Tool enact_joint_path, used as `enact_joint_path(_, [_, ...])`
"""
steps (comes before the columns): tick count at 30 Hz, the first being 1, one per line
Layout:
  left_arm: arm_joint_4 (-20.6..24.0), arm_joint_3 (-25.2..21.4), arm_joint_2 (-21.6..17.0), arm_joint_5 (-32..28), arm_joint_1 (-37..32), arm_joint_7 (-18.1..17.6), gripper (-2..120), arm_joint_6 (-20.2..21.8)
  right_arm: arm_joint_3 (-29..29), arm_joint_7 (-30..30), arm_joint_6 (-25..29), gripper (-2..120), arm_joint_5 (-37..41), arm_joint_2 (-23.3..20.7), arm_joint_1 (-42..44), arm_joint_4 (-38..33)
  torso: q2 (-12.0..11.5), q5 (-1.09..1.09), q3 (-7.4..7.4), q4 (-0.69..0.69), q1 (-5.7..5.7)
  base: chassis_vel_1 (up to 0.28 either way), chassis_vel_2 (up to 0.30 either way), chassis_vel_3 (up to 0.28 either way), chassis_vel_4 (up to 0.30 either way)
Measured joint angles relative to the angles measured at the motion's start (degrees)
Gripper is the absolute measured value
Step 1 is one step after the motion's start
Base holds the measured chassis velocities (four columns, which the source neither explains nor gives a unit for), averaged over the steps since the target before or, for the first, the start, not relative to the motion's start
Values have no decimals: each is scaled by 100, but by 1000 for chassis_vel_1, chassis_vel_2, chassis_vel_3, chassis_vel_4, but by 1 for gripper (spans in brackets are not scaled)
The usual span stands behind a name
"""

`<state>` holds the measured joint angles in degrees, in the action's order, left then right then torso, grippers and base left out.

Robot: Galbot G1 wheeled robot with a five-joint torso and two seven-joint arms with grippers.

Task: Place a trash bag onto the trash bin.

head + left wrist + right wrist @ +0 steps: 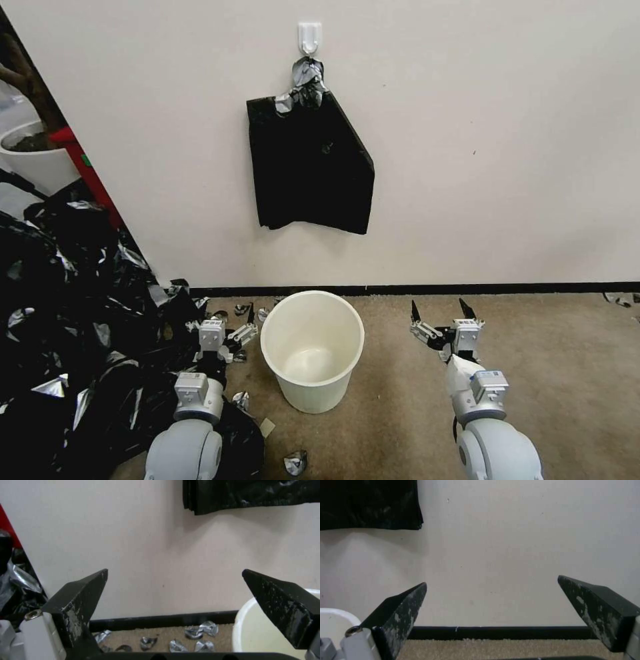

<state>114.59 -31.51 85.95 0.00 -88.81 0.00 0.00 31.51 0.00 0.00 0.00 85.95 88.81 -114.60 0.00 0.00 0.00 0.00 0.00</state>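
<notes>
Both arms reach low and forward over the carpet (533, 373), the left gripper (233, 319) and right gripper (440, 310) spread and holding nothing on either side of the bare white trash bin (312, 350), while the black bags (310, 167) hang from a wall hook (309, 37) above it

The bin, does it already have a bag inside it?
No, the bin stands bare, its cream inside showing down to the bottom.

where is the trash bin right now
In the head view the trash bin stands upright on the carpet near the wall, between the open left gripper and right gripper, below the hanging black bags.
</notes>
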Motion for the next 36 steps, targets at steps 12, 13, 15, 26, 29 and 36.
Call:
enact_joint_path(12, [0, 0, 0, 0, 0, 0, 100, 0, 0, 0, 0, 100, 0, 0, 0, 0, 0, 0, 0, 0, 0, 0, 0, 0, 0])
enact_joint_path(13, [0, 0, 0, 0, 0, 0, 100, 0, 0, 0, 0, 100, 0, 0, 0, 0, 0, 0, 0, 0, 0, 0, 0, 0, 0])
enact_joint_path(15, [0, 0, 0, 0, 0, 0, 100, 0, 0, 0, 0, 100, 0, 0, 0, 0, 0, 0, 0, 0, 0, 0, 0, 0, 0])
enact_joint_path(26, [0, 0, 0, 0, 0, 0, 100, 0, 0, 0, 0, 100, 0, 0, 0, 0, 0, 0, 0, 0, 0, 0, 0, 0, 0])
enact_joint_path(29, [0, 0, 0, 0, 0, 0, 100, 0, 0, 0, 0, 100, 0, 0, 0, 0, 0, 0, 0, 0, 0, 0, 0, 0, 0])
enact_joint_path(36, [0, 0, 0, 0, 0, 0, 100, 0, 0, 0, 0, 100, 0, 0, 0, 0, 0, 0, 0, 0, 0, 0, 0, 0, 0])
